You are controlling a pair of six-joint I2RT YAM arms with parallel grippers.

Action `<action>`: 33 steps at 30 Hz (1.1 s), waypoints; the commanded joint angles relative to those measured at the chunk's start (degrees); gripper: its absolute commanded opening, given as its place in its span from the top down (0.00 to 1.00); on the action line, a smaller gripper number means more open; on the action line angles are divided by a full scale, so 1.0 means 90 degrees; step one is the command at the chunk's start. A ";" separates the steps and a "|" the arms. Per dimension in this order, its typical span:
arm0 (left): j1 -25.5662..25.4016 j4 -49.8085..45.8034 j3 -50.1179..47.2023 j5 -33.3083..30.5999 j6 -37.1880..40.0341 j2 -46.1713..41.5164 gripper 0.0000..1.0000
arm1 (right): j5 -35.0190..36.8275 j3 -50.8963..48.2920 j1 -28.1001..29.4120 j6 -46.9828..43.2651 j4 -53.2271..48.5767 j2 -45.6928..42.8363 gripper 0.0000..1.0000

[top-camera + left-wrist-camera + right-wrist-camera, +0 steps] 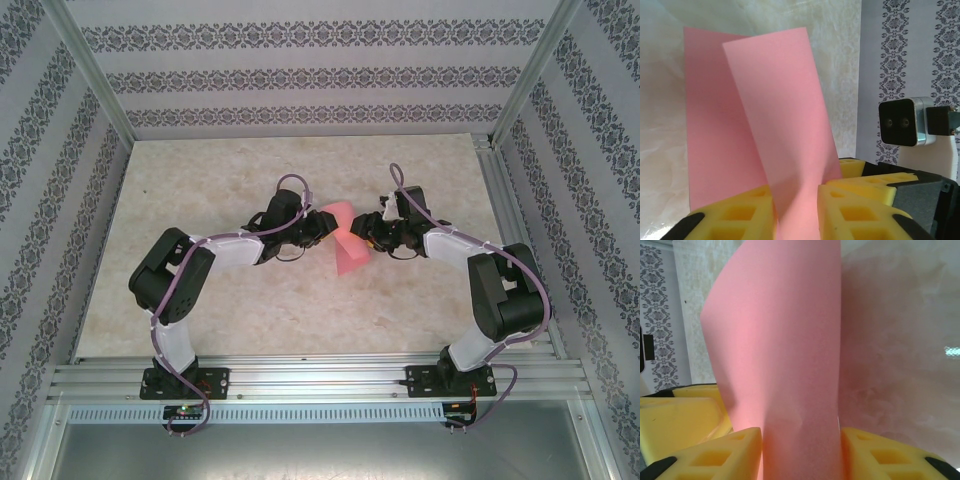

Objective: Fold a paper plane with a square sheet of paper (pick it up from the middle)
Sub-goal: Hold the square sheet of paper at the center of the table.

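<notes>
The square sheet of paper (348,245) is pink and hangs bent above the middle of the table, between my two grippers. In the left wrist view the sheet (775,115) rises in two flaps from between the yellow foam fingers (735,217) of my left gripper (796,210), which is closing on its lower edge. My left gripper (322,228) is at the sheet's left side. My right gripper (372,235) meets it from the right. In the right wrist view the sheet (785,340) bows upward and fills the gap of my right gripper (801,455), which is part open.
The beige marbled table (200,200) is walled by patterned panels (300,80) with metal posts at the corners. A metal rail (320,380) carries both arm bases at the near edge. The right wrist's camera block (897,122) sits close beside my left fingers.
</notes>
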 commanded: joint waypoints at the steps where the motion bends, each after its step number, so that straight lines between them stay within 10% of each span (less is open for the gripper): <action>1: -0.0063 0.0320 0.0285 0.0133 0.0102 0.0116 0.77 | 0.0192 -0.0106 -0.0075 -0.0147 -0.0088 -0.0009 0.54; 18: -0.0028 -0.1461 0.2097 0.0913 0.1575 0.1329 0.97 | 0.0958 0.0048 -0.0375 -0.0989 -0.1473 -0.0698 0.35; 33: 0.0508 -0.3196 0.3159 0.2114 0.3052 0.1906 0.96 | 0.0801 0.0236 -0.0353 -0.1026 -0.1484 -0.0733 0.47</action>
